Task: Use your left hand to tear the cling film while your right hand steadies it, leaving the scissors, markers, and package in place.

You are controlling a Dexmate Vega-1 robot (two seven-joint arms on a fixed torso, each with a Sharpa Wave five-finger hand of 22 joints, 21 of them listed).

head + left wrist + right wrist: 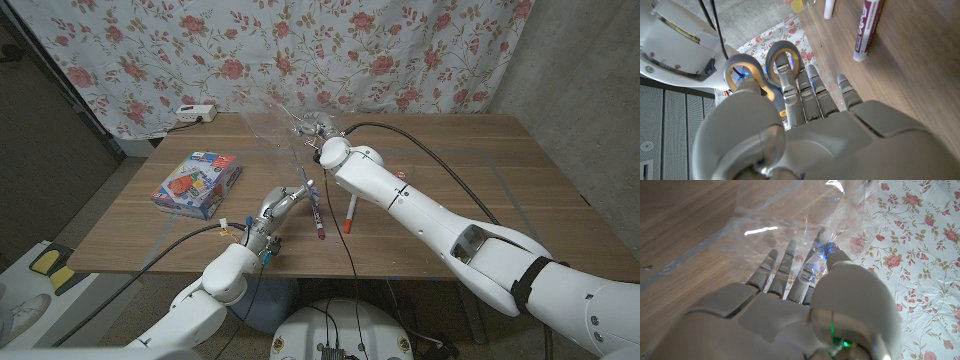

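Note:
A clear sheet of cling film (288, 125) rises crumpled at the back middle of the table and trails toward the front left. My right hand (320, 133) pinches its bunched top; in the right wrist view the cling film (790, 225) drapes over the fingertips of that hand (790, 305). My left hand (281, 210) sits near the table's front, holding the scissors (303, 186). The scissors' grey handles (782, 46) loop around the thumb and a finger of the left hand (805, 130).
A purple marker (318, 218) and a red marker (349, 213) lie right of the left hand. The purple marker (867, 30) is also close in the left wrist view. A blue package (197, 183) lies at the left. A white power strip (193, 114) sits at the back left.

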